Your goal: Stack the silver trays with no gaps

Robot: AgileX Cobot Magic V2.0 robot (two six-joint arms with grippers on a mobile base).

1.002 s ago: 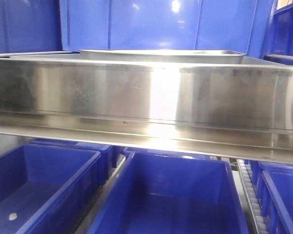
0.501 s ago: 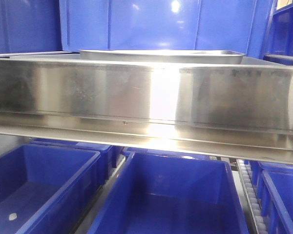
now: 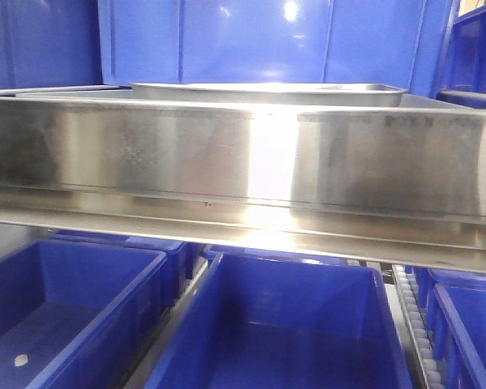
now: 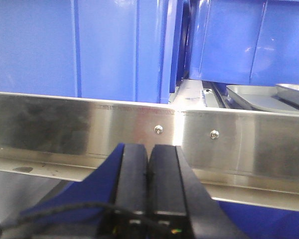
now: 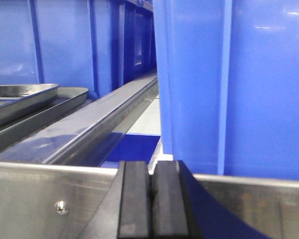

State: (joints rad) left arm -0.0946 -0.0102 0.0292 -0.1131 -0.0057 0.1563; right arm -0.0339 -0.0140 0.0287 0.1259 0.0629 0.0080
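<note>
Silver trays [image 3: 267, 91]: lay on shelf behind steel shelf rail [image 3: 243, 154]. Left gripper [image 4: 148, 164], right gripper [image 5: 150, 191]: fingers pressed together, empty, before rail. Blue bins [image 3: 283, 324] below.

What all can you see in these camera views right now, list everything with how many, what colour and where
silver trays: at least two, shiny steel, on the upper shelf behind the rail, one partly resting on the other.
steel shelf rail: one, silver, across the front.
blue bins: several, blue, below the rail; blue panels stand behind the trays.
left gripper: one, black, shut, empty, facing the rail.
right gripper: one, black, shut, empty, at the rail.
</note>
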